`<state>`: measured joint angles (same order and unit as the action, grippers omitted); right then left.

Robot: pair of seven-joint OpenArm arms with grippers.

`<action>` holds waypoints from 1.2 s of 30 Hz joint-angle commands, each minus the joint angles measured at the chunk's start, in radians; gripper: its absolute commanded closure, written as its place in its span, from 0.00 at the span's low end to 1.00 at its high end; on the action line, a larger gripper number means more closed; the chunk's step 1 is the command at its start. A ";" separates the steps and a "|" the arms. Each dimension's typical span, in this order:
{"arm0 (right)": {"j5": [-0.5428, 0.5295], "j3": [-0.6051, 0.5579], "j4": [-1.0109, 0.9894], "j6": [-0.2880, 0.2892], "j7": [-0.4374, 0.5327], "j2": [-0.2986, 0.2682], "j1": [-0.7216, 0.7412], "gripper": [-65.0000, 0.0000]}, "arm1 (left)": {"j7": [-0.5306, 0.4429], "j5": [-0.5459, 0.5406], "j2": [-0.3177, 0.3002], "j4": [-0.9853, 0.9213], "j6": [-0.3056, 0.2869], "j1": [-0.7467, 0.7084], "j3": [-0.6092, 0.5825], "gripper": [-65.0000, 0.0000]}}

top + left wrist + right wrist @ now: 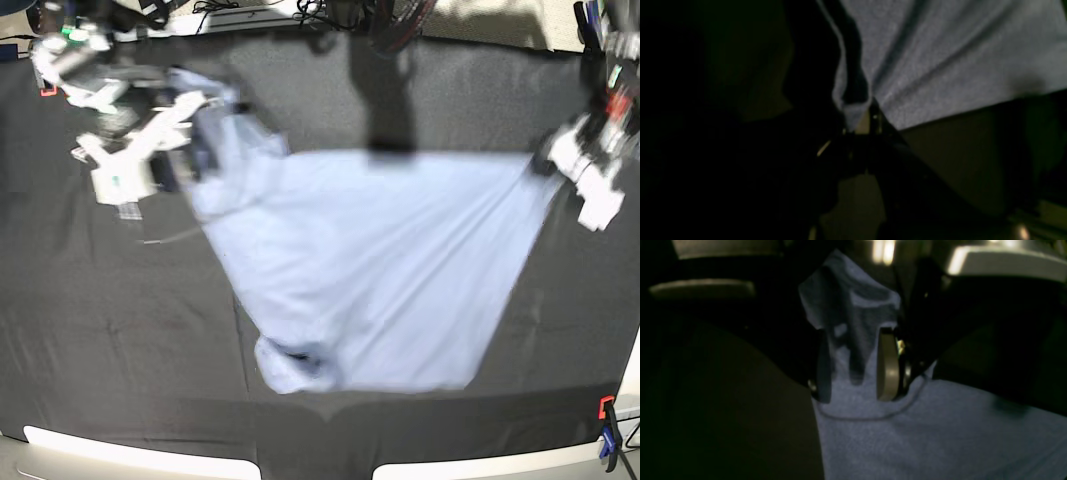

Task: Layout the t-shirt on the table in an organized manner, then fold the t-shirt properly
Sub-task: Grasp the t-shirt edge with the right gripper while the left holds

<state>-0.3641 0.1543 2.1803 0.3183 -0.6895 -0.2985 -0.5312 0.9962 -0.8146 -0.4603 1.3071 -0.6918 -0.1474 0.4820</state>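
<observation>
The t-shirt point(370, 270) lies spread on the table point(100, 330), center toward 6 o'clock. The left gripper point(863, 115) pinches its corner at 3 o'clock; the right gripper point(857, 365) is partly open and empty above bunched fabric at 10 o'clock.

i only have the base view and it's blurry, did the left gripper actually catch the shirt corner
Observer: Yes. In its wrist view the left gripper is shut on a corner of the t-shirt, with creases fanning out from the pinch.
Operator: and the right one, holding or just resting
Observer: Its wrist view shows a bunch of the same t-shirt below the parted, empty fingers of the right gripper.
Operator: is that bunch flat or lifted
Observer: A fold stands up past the fingers, while the cloth nearer the camera spreads out smooth.
</observation>
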 commanded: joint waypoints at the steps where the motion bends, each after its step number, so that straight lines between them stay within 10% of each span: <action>1: -0.001 -0.016 0.019 0.004 0.029 -0.009 0.013 0.67 | -0.016 -0.013 -0.025 0.044 0.019 -0.016 0.049 1.00; 13: 0.048 -0.139 -0.043 0.000 0.046 0.090 0.146 0.59 | -0.034 0.107 -0.019 0.156 0.056 -0.185 0.237 1.00; 36: 0.180 -0.168 -1.080 -0.115 0.027 0.407 0.913 0.59 | -0.084 0.107 -0.017 0.156 0.056 -0.185 0.237 1.00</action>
<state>-0.1757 -0.0116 1.0817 0.2012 -0.6792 0.1043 0.3523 0.9356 -0.6979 -0.4549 1.4467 -0.6327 -0.3351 0.7120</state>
